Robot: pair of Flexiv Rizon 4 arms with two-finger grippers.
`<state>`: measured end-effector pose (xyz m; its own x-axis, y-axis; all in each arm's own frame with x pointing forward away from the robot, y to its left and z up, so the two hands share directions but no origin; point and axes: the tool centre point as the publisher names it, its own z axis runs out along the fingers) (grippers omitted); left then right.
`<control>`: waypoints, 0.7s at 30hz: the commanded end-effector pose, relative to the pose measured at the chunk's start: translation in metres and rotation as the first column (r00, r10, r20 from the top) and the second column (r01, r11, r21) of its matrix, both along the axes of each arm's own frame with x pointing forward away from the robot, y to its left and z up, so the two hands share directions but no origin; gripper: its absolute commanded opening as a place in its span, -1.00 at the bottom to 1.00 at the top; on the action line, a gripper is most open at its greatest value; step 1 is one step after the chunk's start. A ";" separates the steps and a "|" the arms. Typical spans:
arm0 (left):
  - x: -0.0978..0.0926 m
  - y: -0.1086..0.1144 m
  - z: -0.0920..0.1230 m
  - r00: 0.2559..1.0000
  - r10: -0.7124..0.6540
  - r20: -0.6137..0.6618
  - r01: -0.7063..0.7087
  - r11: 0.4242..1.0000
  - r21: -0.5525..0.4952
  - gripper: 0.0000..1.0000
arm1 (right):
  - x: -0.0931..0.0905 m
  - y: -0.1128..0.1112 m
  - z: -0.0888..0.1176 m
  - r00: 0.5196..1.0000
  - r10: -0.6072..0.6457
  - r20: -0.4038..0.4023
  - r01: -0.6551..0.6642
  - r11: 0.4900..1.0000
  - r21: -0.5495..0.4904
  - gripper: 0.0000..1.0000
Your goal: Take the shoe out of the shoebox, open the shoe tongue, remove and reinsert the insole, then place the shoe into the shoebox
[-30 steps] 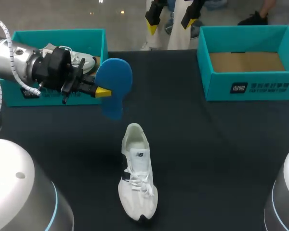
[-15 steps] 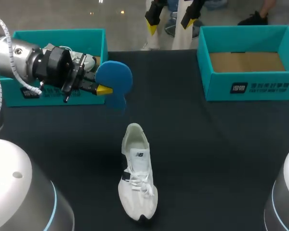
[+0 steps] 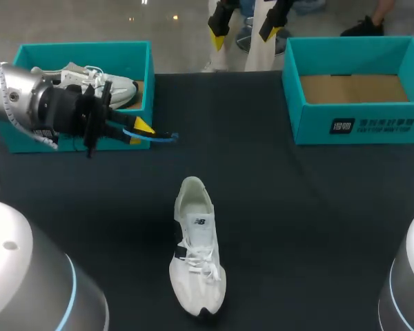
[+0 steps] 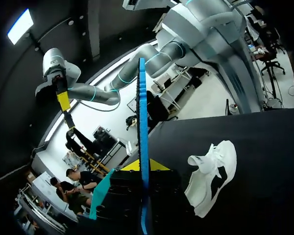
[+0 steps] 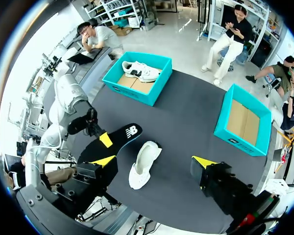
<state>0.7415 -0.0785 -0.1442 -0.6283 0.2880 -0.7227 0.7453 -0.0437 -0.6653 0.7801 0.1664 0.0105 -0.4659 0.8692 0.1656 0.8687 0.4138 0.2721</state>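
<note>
The insole (image 4: 142,122), clamped between the left fingers (image 3: 143,126), has swung edge-on at ten o'clock from the shoe (image 3: 196,252), so reinsertion looks next; right fingers (image 5: 104,160) gape empty.

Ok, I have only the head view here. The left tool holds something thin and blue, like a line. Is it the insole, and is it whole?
Observer: Yes. The right wrist view shows the insole from its broad side: a dark face with a white logo, whole, the middle of one long edge at the left tool.
Operator: Is the grip on both sides?
Observer: In the left wrist view one finger lies against each face of it, so that tool is shut on it.
Operator: And the right tool? I cannot see it.
Observer: The right tool is open and empty, raised above the table, with the white shoe off to its left.
</note>
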 end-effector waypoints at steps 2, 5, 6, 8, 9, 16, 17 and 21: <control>-0.015 -0.004 -0.004 0.982 0.138 0.131 -0.138 0.990 -0.006 -1.00 | 0.001 0.000 0.000 1.000 0.000 -0.002 0.000 1.000 -0.001 1.00; -0.018 -0.008 -0.006 0.984 0.135 0.113 -0.137 0.991 0.011 -1.00 | 0.001 0.000 0.000 1.000 0.000 -0.002 0.000 1.000 -0.001 1.00; -0.018 -0.008 -0.006 0.984 0.135 0.113 -0.137 0.991 0.011 -1.00 | 0.001 0.000 0.000 1.000 0.000 -0.002 0.000 1.000 -0.001 1.00; -0.018 -0.008 -0.006 0.984 0.135 0.113 -0.137 0.991 0.011 -1.00 | 0.001 0.000 0.000 1.000 0.000 -0.002 0.000 1.000 -0.001 1.00; -0.018 -0.008 -0.006 0.984 0.135 0.113 -0.137 0.991 0.011 -1.00 | 0.001 0.000 0.000 1.000 0.000 -0.002 0.000 1.000 -0.001 1.00; -0.018 -0.008 -0.006 0.984 0.135 0.113 -0.137 0.991 0.011 -1.00 | 0.001 0.000 0.000 1.000 0.000 -0.002 0.000 1.000 -0.001 1.00; -0.018 -0.008 -0.006 0.984 0.135 0.113 -0.137 0.991 0.011 -1.00 | 0.001 0.000 0.000 1.000 0.000 -0.002 0.000 1.000 -0.001 1.00; -0.018 -0.008 -0.006 0.984 0.135 0.113 -0.137 0.991 0.011 -1.00 | 0.001 0.000 0.000 1.000 0.000 -0.002 0.000 1.000 -0.001 1.00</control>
<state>0.7235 -0.0863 -0.1496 -0.5792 0.2195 -0.7851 0.8123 0.0748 -0.5784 0.7801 0.1664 0.0105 -0.4659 0.8692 0.1656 0.8687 0.4138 0.2721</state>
